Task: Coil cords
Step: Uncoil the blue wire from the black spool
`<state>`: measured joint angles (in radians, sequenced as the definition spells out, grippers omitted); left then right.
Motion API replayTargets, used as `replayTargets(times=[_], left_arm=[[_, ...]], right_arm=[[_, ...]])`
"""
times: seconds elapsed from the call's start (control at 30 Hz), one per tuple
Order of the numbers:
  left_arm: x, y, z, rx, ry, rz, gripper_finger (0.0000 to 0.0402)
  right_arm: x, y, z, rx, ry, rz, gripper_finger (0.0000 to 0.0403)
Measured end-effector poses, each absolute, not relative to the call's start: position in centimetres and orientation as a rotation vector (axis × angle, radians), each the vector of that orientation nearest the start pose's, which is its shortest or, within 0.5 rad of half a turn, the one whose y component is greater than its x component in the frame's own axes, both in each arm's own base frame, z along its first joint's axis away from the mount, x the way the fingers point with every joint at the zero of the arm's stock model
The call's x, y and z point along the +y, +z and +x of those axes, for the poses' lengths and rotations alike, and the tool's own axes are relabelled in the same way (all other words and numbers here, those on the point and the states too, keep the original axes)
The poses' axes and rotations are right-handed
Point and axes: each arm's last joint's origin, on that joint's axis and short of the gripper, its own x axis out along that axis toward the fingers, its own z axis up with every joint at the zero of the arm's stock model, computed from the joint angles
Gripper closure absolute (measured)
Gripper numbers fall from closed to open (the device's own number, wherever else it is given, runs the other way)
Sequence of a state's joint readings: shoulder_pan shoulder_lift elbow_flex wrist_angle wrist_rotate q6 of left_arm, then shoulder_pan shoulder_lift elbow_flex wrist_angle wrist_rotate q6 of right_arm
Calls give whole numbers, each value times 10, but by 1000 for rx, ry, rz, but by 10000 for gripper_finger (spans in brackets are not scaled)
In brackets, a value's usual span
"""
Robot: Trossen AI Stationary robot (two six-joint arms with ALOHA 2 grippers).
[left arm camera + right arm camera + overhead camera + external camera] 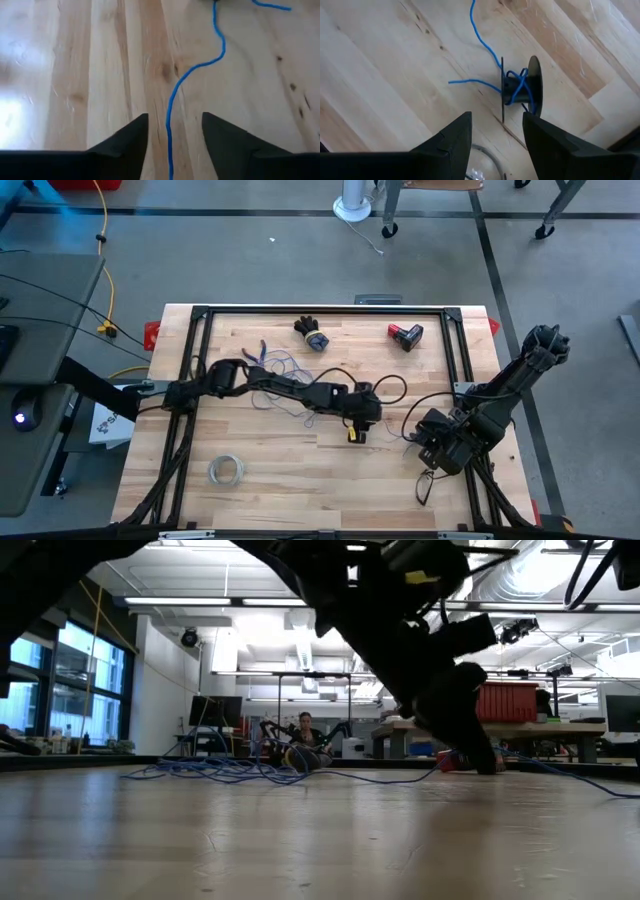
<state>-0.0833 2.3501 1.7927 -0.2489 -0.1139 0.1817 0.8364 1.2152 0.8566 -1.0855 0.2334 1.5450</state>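
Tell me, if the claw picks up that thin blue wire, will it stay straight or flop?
Probably flop: the blue wire lies in loose wiggles on the table. It looks very thin, so likely light and easy to slip from the left claw. Its tangled loops may snag.

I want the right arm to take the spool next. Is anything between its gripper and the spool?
Nothing visible blocks it. In the right wrist view the right gripper is open, with the spool just beyond on bare wood. Only the blue wire wound on it trails away across the table.
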Motion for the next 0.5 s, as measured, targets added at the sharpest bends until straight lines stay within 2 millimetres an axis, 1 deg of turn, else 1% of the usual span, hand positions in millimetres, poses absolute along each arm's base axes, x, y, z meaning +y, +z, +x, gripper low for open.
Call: replayTargets(times=[0.07,0.13,0.17,0.2,0.27,0.33,0.4,0.47,0.5], left_arm=[[-39,146,509,809,-56,279,278],[-39,146,507,834,-58,279,338],[-39,146,506,856,-56,256,368],[-40,146,506,880,-63,218,384],[-41,152,506,902,-82,149,391],[-41,161,506,908,-85,136,398],[-41,174,501,952,-91,143,399],[-40,199,494,951,-104,169,399],[-40,217,489,937,-112,183,400]], right_arm=[[137,226,133,1225,-520,564,234],[137,226,133,1219,-520,563,234],[137,226,133,1210,-519,564,234],[138,226,134,1203,-514,566,234],[138,227,135,1183,-510,570,234],[139,227,136,1160,-507,574,234],[140,228,138,1124,-501,581,234],[140,231,140,1067,-488,599,234],[140,233,141,1036,-488,599,234]])
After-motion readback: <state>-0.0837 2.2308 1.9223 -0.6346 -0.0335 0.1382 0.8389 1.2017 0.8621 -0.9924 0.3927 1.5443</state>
